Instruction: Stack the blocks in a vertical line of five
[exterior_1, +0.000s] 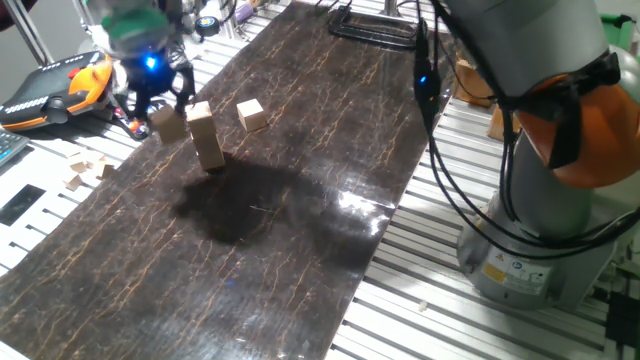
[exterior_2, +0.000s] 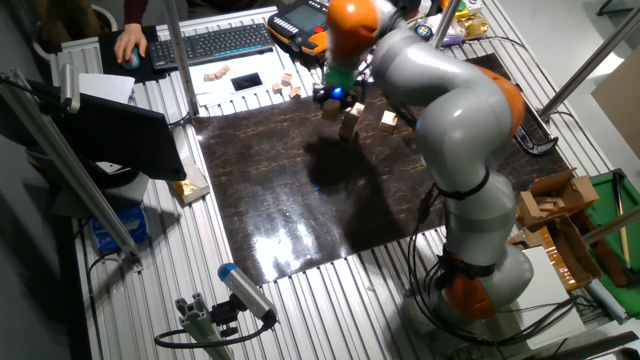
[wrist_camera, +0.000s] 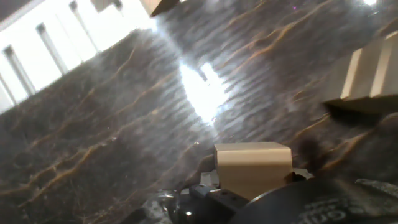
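**Asker:** Gripping anything right now?

**Me:** Gripper (exterior_1: 165, 103) is clamped on one tan block (exterior_1: 169, 124). My hand view shows that cube (wrist_camera: 253, 168) seated between my fingers, its top face lit. I hold it well above the dark mat, right beside the stack (exterior_1: 205, 136).

**Asker:** How tall is the stack?

**Me:** From one fixed view it looks like three cubes in an upright column, leaning slightly. In the hand view it lies at the right edge (wrist_camera: 367, 78), and I can count seams but not be sure of the number. A loose block (exterior_1: 251, 115) sits on the mat just beyond the stack, apart from it. Another tan corner (wrist_camera: 160, 5) pokes in at the top of my hand view; I cannot tell which cube it is.

**Asker:** What is underneath?

**Me:** A dark, marble-patterned mat (exterior_1: 300, 180) with thin orange veins, glossy enough to throw a bright glare patch. It lies on a table (exterior_2: 330, 300) of ribbed aluminium rails.

**Asker:** And around you?

**Me:** Small pale wooden bits (exterior_1: 82, 172) lie off the mat's edge. An orange and black pendant (exterior_1: 60, 88) rests near them. In the other fixed view there is a keyboard (exterior_2: 215, 42) at the far end with a person's hand (exterior_2: 130, 42) beside it, and open cardboard boxes (exterior_2: 555, 215) near my base. Black cables (exterior_1: 440, 150) hang down along my arm.
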